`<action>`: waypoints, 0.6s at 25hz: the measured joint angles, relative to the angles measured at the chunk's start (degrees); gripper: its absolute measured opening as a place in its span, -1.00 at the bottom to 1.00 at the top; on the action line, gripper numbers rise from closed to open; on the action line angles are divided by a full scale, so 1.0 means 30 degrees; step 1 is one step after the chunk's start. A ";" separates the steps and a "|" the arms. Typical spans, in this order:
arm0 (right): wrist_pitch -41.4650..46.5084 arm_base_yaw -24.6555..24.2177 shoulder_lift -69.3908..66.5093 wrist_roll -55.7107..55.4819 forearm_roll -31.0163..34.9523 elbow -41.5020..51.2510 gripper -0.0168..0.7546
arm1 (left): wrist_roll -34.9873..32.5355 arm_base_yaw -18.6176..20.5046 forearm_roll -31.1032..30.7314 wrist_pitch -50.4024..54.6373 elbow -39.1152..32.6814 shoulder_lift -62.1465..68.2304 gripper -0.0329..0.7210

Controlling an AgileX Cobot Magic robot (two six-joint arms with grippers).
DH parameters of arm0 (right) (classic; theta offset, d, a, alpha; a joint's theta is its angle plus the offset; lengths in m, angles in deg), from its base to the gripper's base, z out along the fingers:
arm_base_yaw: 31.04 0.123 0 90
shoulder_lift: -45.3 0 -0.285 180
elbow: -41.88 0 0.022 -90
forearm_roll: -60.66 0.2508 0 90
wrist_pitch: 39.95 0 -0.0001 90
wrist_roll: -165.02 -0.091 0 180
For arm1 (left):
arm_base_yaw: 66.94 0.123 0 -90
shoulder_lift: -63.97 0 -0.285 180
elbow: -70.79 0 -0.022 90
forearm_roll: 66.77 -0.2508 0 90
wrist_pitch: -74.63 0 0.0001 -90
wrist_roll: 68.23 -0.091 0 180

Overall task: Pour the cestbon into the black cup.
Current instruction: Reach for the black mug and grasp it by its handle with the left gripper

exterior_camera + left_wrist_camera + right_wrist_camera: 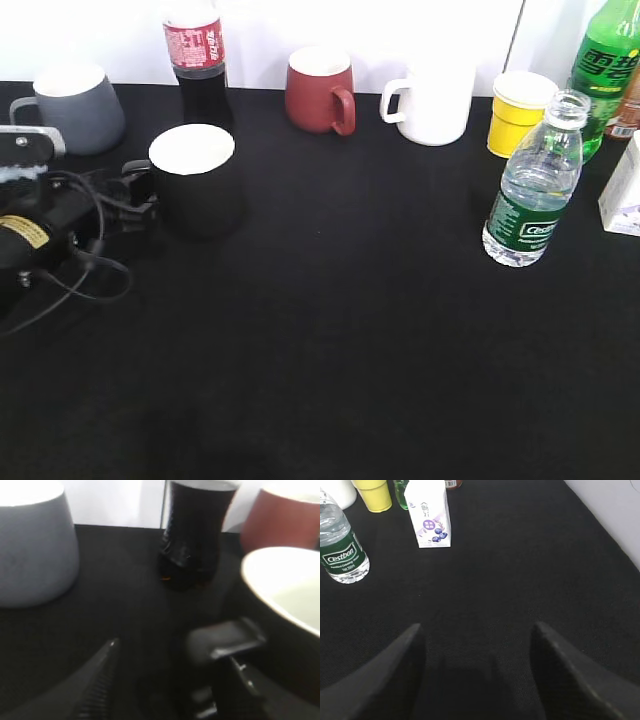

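The cestbon (pixel 534 190) stands straight up on the black table (pixel 340 330), out at about 3 o'clock in the outside view. Its cap is off and it has water inside. The tall green soda bottle (pixel 607 62) is just behind it at 1 o'clock, and a yellow cup (pixel 520 111) stands near it at 11 o'clock. A small white carton (pixel 622 188) sits just beside the bottle at 3 o'clock.

The black cup (pixel 196 178) is far away from the bottle, at about 9 o'clock on the table. It is white inside. The left gripper (pixel 170 677) is right beside the cup's handle (pixel 225 640). Its fingers (pixel 97 680) are spread apart, and the handle sits between them, but I cannot tell if they touch it.

The right gripper (pixel 477 672) is wide open over the bare table, holding nothing. In its own view the bottle is at 10 o'clock, well apart from it.

Behind the black cup are a grey mug (pixel 75 106), a cola bottle (pixel 198 62) and a red mug (pixel 320 90). A white mug (pixel 435 102) stands at 12 o'clock
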 joint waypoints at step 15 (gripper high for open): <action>0.0000 0.0000 0.0000 0.0000 0.0000 0.0000 0.34 | 0.0000 0.1376 -0.4521 0.0093 0.3968 0.2741 -0.47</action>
